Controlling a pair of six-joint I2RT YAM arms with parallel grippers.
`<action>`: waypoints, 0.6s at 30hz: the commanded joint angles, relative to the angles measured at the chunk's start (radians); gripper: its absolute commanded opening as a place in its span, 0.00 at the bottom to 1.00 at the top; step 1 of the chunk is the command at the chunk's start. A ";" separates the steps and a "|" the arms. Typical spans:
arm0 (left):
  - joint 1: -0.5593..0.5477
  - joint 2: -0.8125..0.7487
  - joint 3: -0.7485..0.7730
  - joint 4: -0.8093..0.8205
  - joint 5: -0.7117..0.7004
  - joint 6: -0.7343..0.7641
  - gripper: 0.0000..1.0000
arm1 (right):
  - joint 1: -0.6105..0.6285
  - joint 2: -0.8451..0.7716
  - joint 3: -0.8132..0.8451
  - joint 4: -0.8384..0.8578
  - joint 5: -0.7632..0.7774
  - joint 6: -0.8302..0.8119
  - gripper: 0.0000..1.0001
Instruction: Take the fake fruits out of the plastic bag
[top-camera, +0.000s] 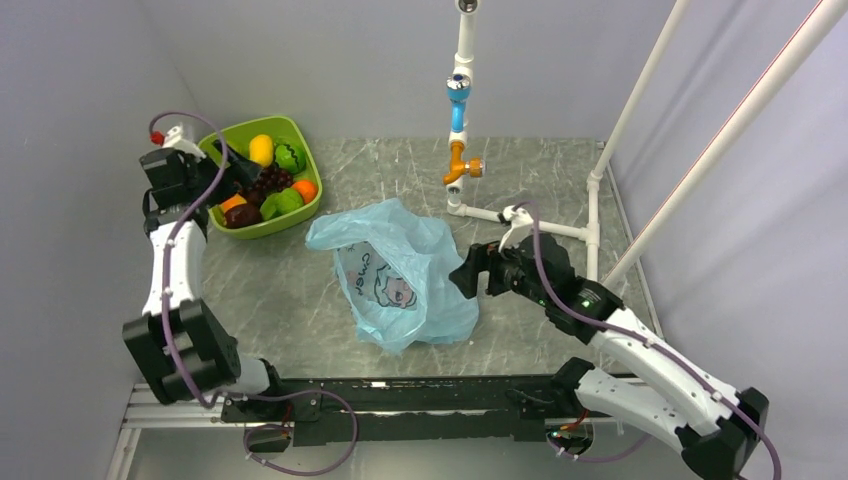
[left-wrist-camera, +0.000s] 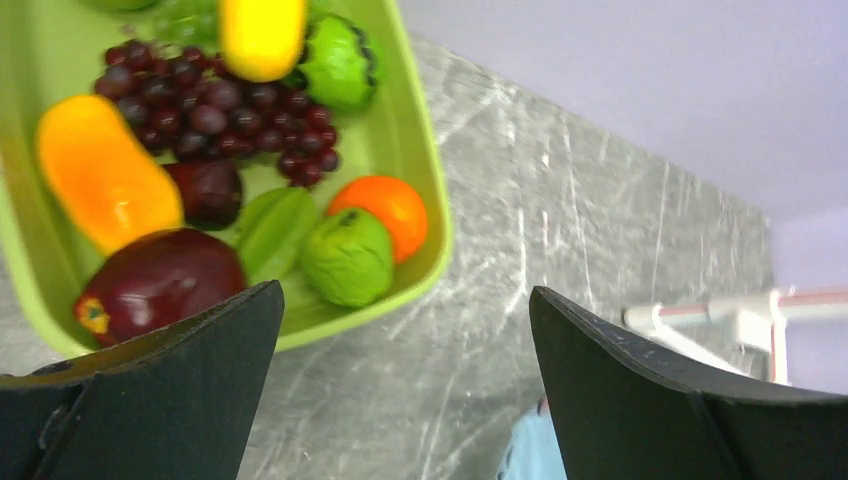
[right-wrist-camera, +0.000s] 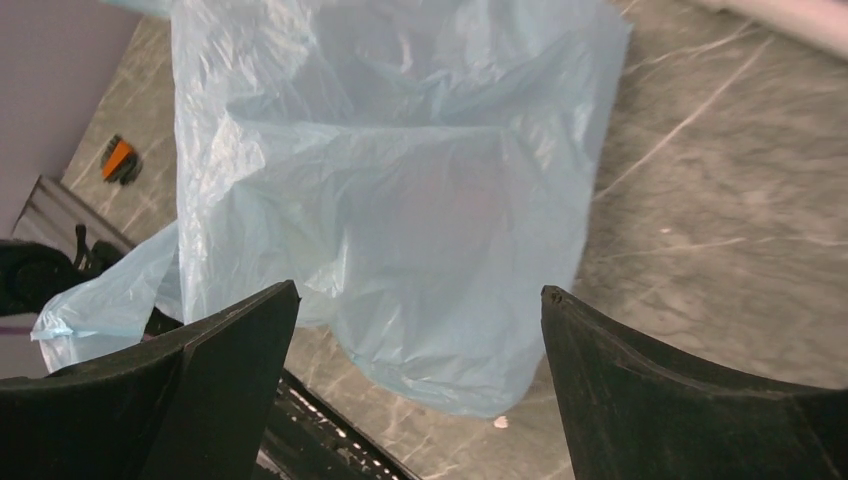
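Glossy toy fruits in lime-green square tub left of thin blue plastic bag, which looks likely emptied. My left pincer, right pincer: spread, empty.

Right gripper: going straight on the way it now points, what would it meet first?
Most likely the plastic bag, straight ahead of the open right gripper; how far is unclear.

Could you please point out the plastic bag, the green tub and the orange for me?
Bag (top-camera: 385, 280): top external view, on the printed middle of the bag.
Tub (left-wrist-camera: 422, 150): left wrist view, on its right wall.
Orange (left-wrist-camera: 390, 205): left wrist view, on the middle of its skin.
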 joint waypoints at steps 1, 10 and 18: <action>-0.182 -0.187 -0.001 -0.075 -0.093 0.164 0.99 | 0.004 -0.100 0.095 -0.109 0.169 -0.045 0.96; -0.307 -0.575 -0.055 -0.051 0.086 -0.068 0.99 | 0.002 -0.214 0.274 -0.271 0.391 -0.114 1.00; -0.314 -0.809 0.084 -0.072 0.089 -0.159 0.99 | 0.002 -0.324 0.412 -0.228 0.441 -0.249 1.00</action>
